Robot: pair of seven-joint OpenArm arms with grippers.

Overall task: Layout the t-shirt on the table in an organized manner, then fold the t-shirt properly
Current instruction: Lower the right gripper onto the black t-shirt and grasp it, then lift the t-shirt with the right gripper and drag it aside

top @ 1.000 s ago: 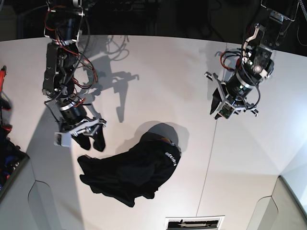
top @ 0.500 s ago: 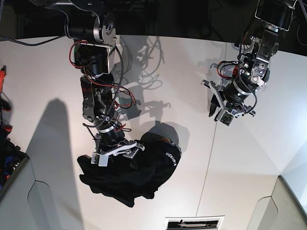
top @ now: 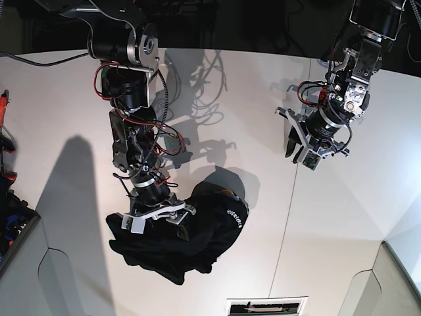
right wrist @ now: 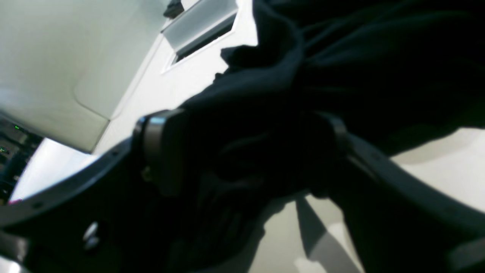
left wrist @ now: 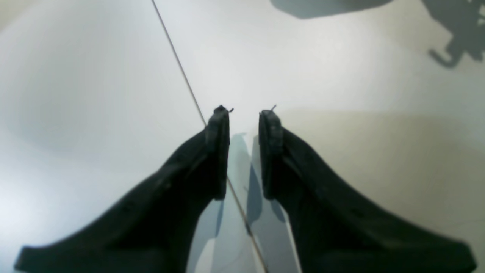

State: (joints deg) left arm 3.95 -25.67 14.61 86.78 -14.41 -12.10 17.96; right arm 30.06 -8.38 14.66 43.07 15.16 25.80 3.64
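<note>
While the large black cloth t-shirt (top: 181, 237) lies bunched in a rumpled heap near the front edge of the tabletop, left of the thin dark seam line (top: 289, 204), nothing is laid out yet. Small white lettering (top: 235, 216) shows on its upper right fold; sleeves and hem can't be told apart.

Change: a second ago the right gripper (top: 158, 214) hung over bare table off the heap's upper left corner; now it has come down onto the heap's top left part, jaws spread wide. The right wrist view shows black cloth bulging between the two fingers (right wrist: 159, 151), not yet pinched. The left gripper (top: 299, 148) has barely moved, hovering well apart from the shirt toward the right side, right over the seam; its fingers (left wrist: 219, 151) stand partly apart with only white table between, holding nothing.

Meaning: probably the start of a first grab to lift and shake the heap open. Layout not begun, folding far off.

Around: big flat white matte table (top: 217, 112), grey angled panels at the front corners (top: 62, 276), a slotted rectangular opening at the front edge (top: 266, 307), red and dark objects at the far left edge (top: 5, 141), unclear what. Nothing on the table blocks spreading; the tangle itself is the obstacle, and a blind pinch may catch several layers.
</note>
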